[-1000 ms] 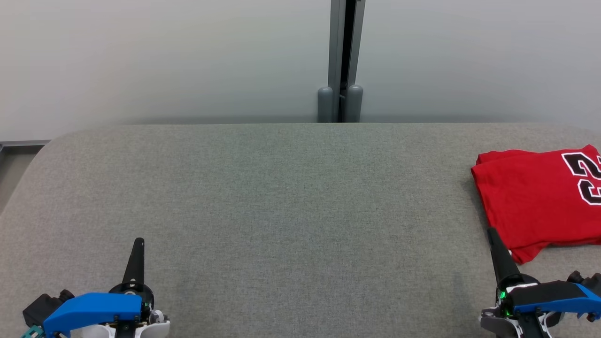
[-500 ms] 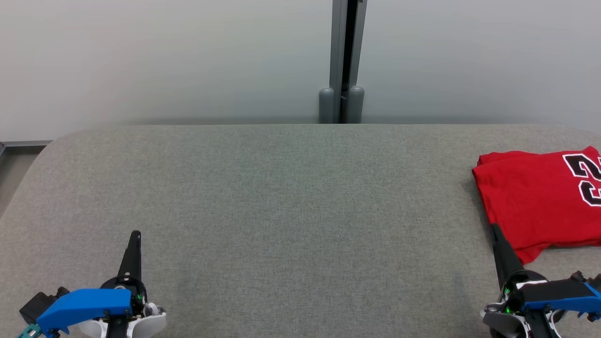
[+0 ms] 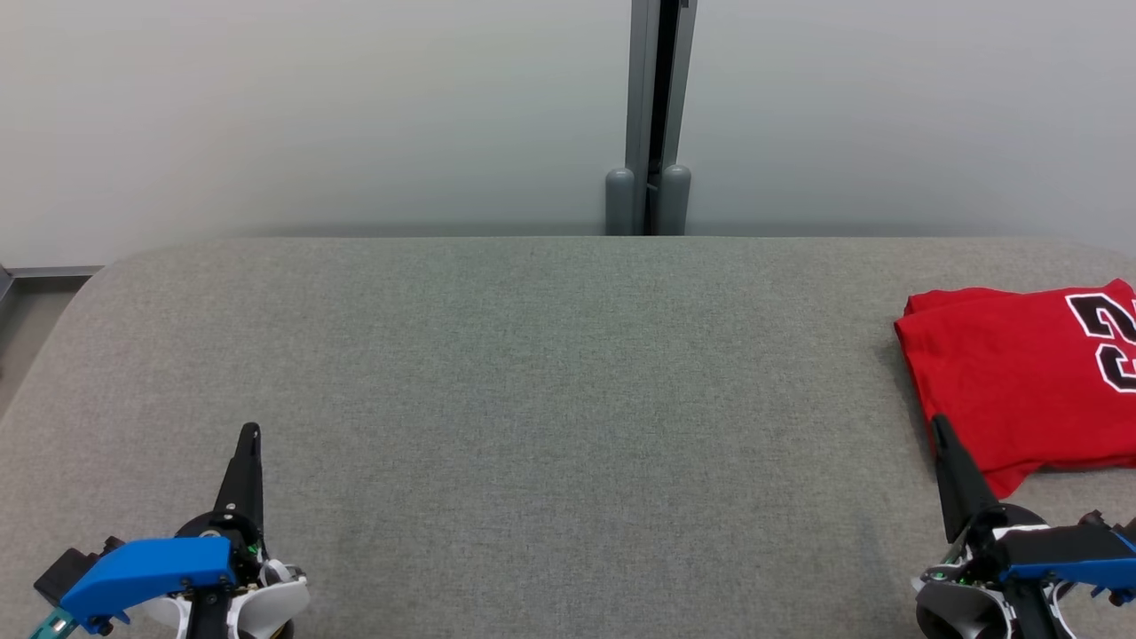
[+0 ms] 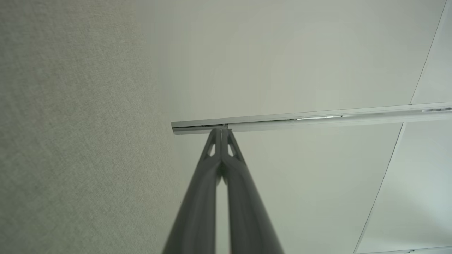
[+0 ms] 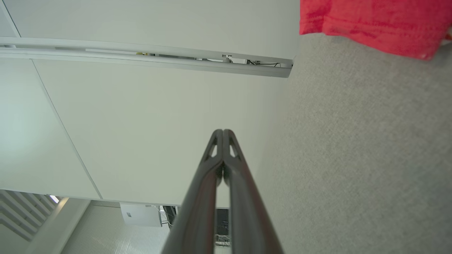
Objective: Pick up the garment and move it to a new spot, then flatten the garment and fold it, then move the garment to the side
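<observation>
A folded red garment [image 3: 1012, 382] with black and white numerals lies flat at the far right of the grey padded surface [image 3: 550, 390], cut off by the head view's right edge. Its red hem [image 5: 374, 24] crosses the top right of the right wrist view. My right gripper [image 3: 939, 428] is shut and empty, its tips in front of the garment's near left corner; whether they touch it I cannot tell. Its fingers [image 5: 223, 132] are pressed together. My left gripper [image 3: 250, 433] is shut and empty at the lower left, far from the garment, fingers [image 4: 221, 131] closed.
A pale wall [image 3: 311, 106] rises behind the surface, with a grey vertical post [image 3: 650, 115] at its middle. The surface's rounded left edge [image 3: 53, 328] drops toward a strip of floor.
Both grippers have moved slightly higher in the head view. The camera has shifted slightly, so the post and garment sit a little to the right. The garment lies as before.
</observation>
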You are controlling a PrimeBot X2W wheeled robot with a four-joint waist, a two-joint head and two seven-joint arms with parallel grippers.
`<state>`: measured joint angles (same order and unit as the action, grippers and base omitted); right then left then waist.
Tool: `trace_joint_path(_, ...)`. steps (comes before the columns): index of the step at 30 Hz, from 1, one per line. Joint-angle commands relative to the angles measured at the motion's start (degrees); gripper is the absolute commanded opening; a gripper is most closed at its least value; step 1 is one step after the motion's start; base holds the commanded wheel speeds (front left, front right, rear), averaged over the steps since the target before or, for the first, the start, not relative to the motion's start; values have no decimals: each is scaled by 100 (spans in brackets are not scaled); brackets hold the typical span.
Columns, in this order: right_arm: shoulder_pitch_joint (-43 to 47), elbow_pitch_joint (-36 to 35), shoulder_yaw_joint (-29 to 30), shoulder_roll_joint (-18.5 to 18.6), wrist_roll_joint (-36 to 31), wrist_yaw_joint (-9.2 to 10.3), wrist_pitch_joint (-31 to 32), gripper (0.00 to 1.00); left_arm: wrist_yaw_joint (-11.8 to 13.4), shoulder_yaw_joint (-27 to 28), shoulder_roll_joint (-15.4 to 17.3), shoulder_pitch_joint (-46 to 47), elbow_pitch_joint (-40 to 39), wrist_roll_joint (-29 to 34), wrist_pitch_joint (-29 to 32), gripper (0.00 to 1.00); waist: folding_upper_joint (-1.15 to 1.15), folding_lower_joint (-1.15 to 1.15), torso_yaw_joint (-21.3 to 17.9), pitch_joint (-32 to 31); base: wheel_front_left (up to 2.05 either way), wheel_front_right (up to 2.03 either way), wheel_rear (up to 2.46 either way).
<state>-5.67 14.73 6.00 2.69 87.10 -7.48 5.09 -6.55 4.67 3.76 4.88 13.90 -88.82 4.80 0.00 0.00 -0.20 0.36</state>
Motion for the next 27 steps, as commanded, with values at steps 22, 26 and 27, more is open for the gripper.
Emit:
trace_joint_path(22, -91, -86, 64, 34, 539, -2, 163, 0, -114, 162, -67, 167, 18, -390, 159, 0, 0, 0, 20, -18, 0, 0, 0)
trace_joint_path(26, -91, -86, 63, 34, 539, -2, 163, 0, -114, 165, -69, 167, 18, -386, 162, 0, 0, 0, 20, -18, 0, 0, 0)
trace_joint_path(27, -91, -86, 63, 34, 539, -2, 163, 0, -114, 165, -70, 167, 18, -385, 163, 0, 0, 0, 20, -18, 0, 0, 0)
